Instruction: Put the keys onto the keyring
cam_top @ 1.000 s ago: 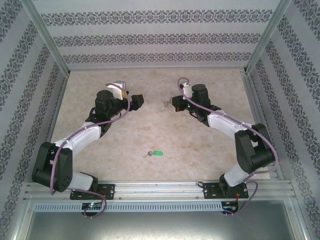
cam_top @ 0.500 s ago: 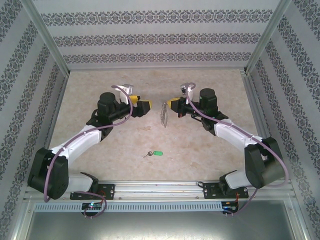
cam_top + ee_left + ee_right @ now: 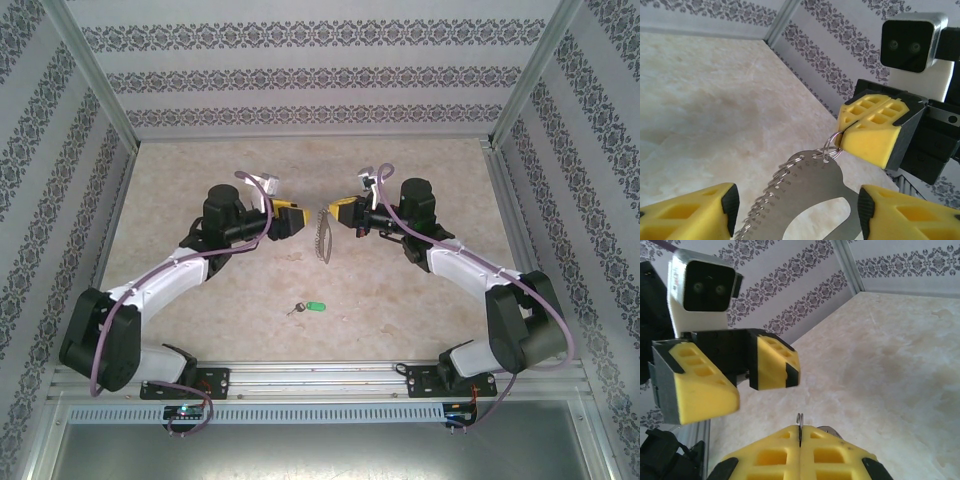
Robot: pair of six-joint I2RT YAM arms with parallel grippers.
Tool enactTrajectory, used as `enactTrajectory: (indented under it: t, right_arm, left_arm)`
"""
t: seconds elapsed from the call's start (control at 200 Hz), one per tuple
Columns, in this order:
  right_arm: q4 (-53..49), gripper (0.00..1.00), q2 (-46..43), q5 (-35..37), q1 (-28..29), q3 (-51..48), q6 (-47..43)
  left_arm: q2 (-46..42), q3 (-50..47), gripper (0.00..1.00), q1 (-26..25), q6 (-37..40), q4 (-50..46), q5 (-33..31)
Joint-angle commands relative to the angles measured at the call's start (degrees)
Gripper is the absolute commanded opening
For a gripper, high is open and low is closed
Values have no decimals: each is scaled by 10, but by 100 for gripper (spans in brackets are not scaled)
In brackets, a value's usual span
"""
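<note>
- The keyring (image 3: 322, 234): a grey metal loop hanging in the air above the middle of the worktop (image 3: 400, 300), upright, between the two sets of fingers. In the left wrist view the keyring (image 3: 807, 192) shows as a flat plate with an oval cut-out and a row of small wire rings (image 3: 767, 197) along its left edge.
- Topmost small ring (image 3: 831, 146): the point by which the keyring hangs, its upper part caught between the right fingers (image 3: 870, 127).
- Right fingers (image 3: 345, 212): clenched, pads pressed together on that small ring. In the right wrist view the right fingers (image 3: 800, 455) meet with no gap, and a thin metal edge of the keyring (image 3: 800, 422) stands up out of the seam.
- Left fingers (image 3: 288, 212): released and spread, facing the right fingers. In the left wrist view the left fingers (image 3: 690, 215) stand on either side of the keyring's plate; whether either pad touches it cannot be told. The right wrist view shows the left fingers (image 3: 772, 362) apart.
- The keys (image 3: 305, 307): a small silver key with a bright green tag, lying flat on the worktop, well apart from the keyring, nearer the arm bases and roughly midway between them.
- Patterned walls (image 3: 300, 75): enclosing the worktop at the back and both sides.
</note>
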Motion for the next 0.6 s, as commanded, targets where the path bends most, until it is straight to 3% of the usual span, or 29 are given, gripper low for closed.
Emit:
enactTrajectory:
  t: [0.0, 0.595]
  right_arm:
    - [42, 0, 7, -35, 6, -4, 7]
    - [43, 0, 23, -44, 10, -7, 0]
  left_arm:
    - [18, 30, 61, -12, -21, 29, 29]
    - [78, 63, 44, -36, -32, 67, 45]
